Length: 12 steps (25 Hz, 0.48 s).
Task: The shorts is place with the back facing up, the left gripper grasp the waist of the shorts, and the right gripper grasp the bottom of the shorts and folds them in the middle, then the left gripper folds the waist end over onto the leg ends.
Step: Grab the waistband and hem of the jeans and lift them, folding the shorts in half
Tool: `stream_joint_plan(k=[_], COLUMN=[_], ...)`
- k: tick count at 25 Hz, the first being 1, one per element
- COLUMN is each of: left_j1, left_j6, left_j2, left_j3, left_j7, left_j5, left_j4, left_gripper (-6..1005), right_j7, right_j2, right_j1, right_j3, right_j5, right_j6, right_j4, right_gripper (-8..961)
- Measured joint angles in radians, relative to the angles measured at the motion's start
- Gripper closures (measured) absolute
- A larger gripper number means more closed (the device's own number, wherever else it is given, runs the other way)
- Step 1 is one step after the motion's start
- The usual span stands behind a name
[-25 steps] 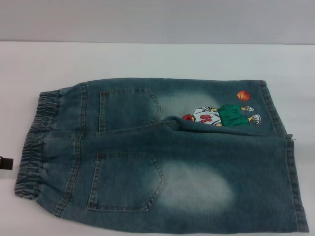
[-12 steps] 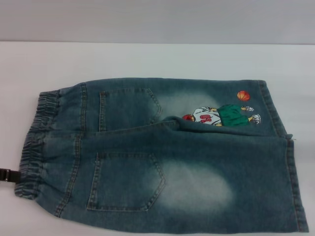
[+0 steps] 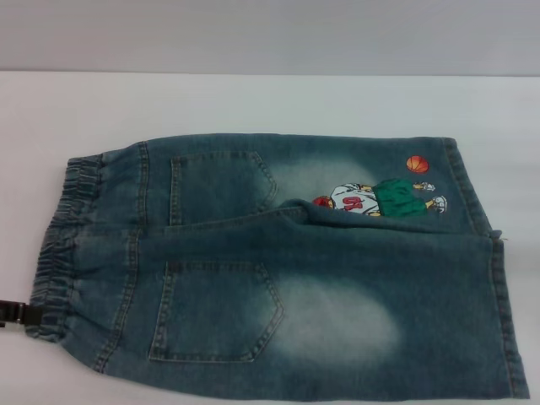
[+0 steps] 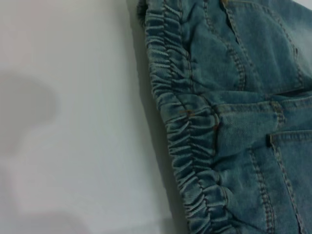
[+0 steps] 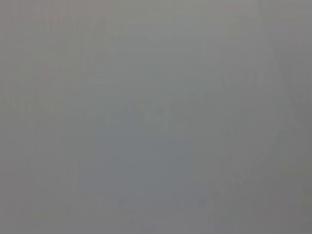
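I see the shorts [image 3: 278,261] flat on the table [image 3: 253,101], long axis running left to right, waistband [image 3: 59,245] toward the table's left edge. My left gripper [image 3: 13,312] sits just outside that band's near corner; I cannot tell its finger opening. The right gripper is out of view.

The shorts [image 3: 278,270] are blue denim, faded to pale whitish patches on both legs, with tan stitching outlining two back pockets. A cartoon basketball player [image 3: 380,199] in white, green and red sits near one hem, beside an orange ball [image 3: 417,164]. The surface [image 3: 253,101] is white.
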Motion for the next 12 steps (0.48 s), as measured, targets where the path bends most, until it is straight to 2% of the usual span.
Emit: stream_joint_plan(k=[12], left_j1=[-0.007], left_j6=[-0.004], left_j2=[-0.005], left_j3=[0.004], left_j7=[-0.005], left_j5=[0.014], left_j4=[-0.016], left_gripper=[167], right_j7=[0.0], right_j2=[0.001], right_j1=[-0.001], right_j3=[0.0], right_j5=[0.0], right_j6=[0.0], right_j4=[0.0], right_gripper=[323])
